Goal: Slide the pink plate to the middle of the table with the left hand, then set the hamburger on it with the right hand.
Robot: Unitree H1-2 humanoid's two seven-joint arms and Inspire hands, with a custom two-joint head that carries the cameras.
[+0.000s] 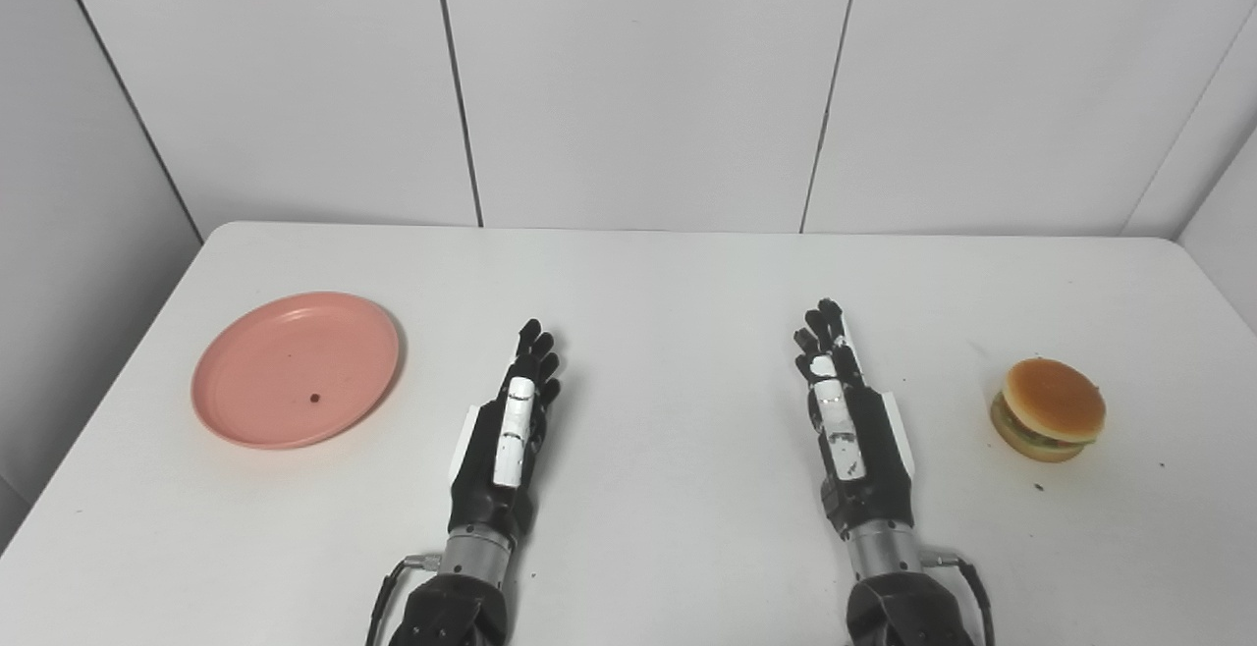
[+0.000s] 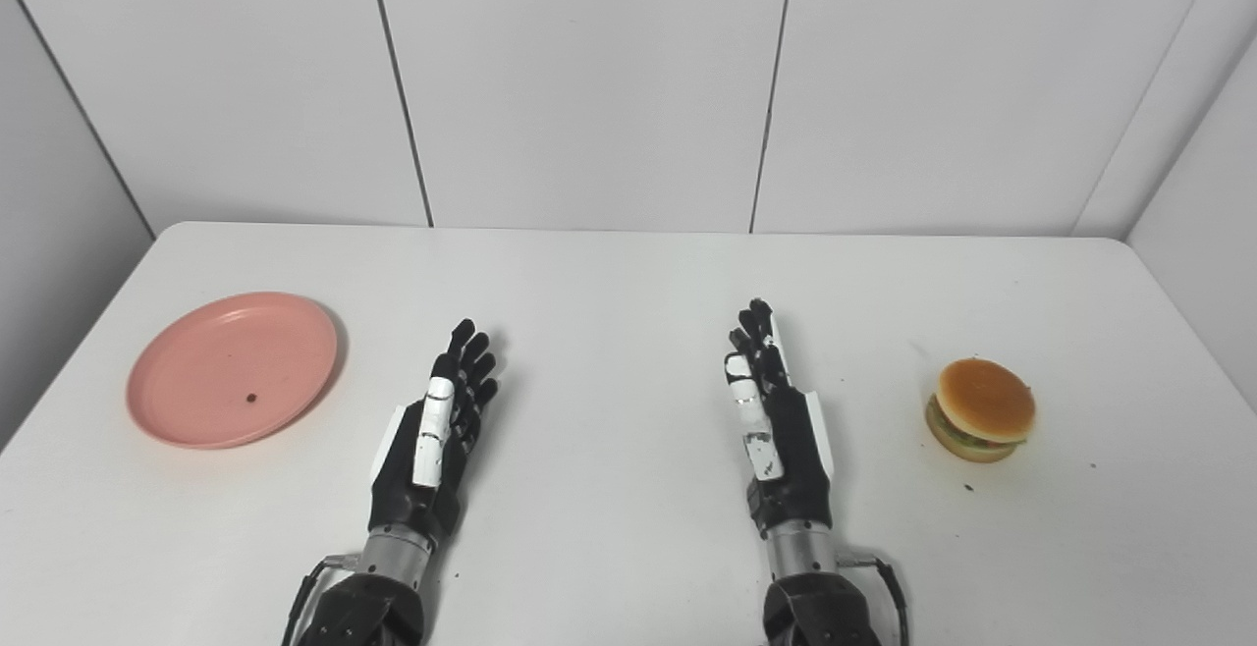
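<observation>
A pink plate lies on the white table at the left, with a small dark speck on it. A hamburger sits at the right side of the table. My left hand is open, fingers straight, resting edge-up a little right of the plate and not touching it. My right hand is open, fingers straight, left of the hamburger and well apart from it. Both hands hold nothing.
White wall panels stand behind the table's far edge. The table's left and right edges are close to the plate and the hamburger. Bare tabletop lies between the two hands.
</observation>
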